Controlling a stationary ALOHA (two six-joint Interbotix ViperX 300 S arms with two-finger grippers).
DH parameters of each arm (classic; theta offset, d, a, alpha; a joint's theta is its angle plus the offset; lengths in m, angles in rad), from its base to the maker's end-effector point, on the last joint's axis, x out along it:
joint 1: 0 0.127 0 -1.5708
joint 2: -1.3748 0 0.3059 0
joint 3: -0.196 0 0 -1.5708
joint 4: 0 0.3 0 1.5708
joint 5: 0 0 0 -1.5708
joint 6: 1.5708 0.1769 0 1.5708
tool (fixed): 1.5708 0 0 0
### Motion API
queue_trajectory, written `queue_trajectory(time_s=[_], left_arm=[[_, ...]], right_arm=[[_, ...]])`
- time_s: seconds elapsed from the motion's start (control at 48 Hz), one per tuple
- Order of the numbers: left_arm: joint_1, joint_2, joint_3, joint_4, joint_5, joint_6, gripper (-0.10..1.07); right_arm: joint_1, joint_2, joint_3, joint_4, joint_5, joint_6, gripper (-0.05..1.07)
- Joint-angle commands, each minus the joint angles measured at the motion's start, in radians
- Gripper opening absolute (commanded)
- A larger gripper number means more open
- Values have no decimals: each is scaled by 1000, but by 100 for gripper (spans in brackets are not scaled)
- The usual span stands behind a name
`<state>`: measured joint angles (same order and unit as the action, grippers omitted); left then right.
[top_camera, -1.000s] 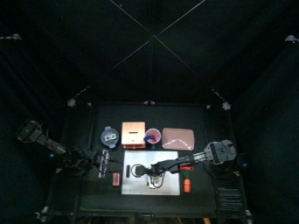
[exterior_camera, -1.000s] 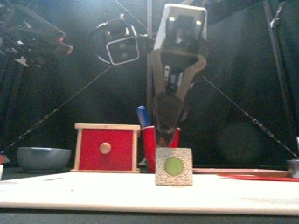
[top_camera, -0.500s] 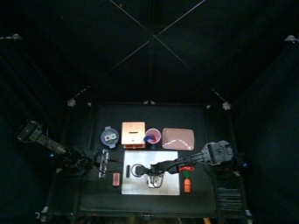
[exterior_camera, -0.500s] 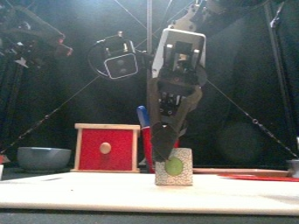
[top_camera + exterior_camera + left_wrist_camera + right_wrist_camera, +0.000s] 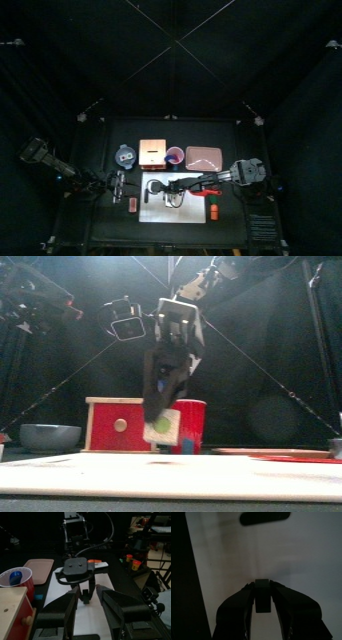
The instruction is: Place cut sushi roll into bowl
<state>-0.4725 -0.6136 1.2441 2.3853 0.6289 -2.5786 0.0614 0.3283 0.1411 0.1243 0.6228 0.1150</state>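
Two tools on record.

- Right tool (image 5: 263,586): its arm reaches in from the worktop's right edge over the white cutting board (image 5: 181,212). Jaws are pinched on one piece of the cut sushi roll (image 5: 163,426), dark outside with a green centre. The front view shows the piece hanging clear above the board, touching nothing but the jaws.
- Left tool (image 5: 85,594): rests near the worktop's left edge, jaws spread apart with nothing between them, facing the board.
- Bowl (image 5: 126,155): grey-blue and shallow, toward the worktop's rear-left corner, well apart from the held piece.
- Red box (image 5: 122,424): just beside the bowl, on its right.
- Red cup (image 5: 13,577): blue inside, next along the rear edge.
- Pink tray (image 5: 203,157): past the cup, toward the rear-right corner.
- Red knife (image 5: 211,210): at the board's right edge.
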Motion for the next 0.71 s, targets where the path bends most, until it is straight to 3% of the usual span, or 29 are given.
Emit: queue_trajectory(time_s=[0.0, 0.417, 0.688], left_arm=[[2, 0, -18, 9, 3, 2, 76], [-3, 0, -18, 43, -21, 2, 76], [-3, 0, -20, 43, -21, 2, 76]], right_arm=[[-44, -44, -72, -28, -15, 0, 66], [-204, 130, -465, -115, -201, -9, 66], [-245, 333, -756, -133, -192, -3, 67]])
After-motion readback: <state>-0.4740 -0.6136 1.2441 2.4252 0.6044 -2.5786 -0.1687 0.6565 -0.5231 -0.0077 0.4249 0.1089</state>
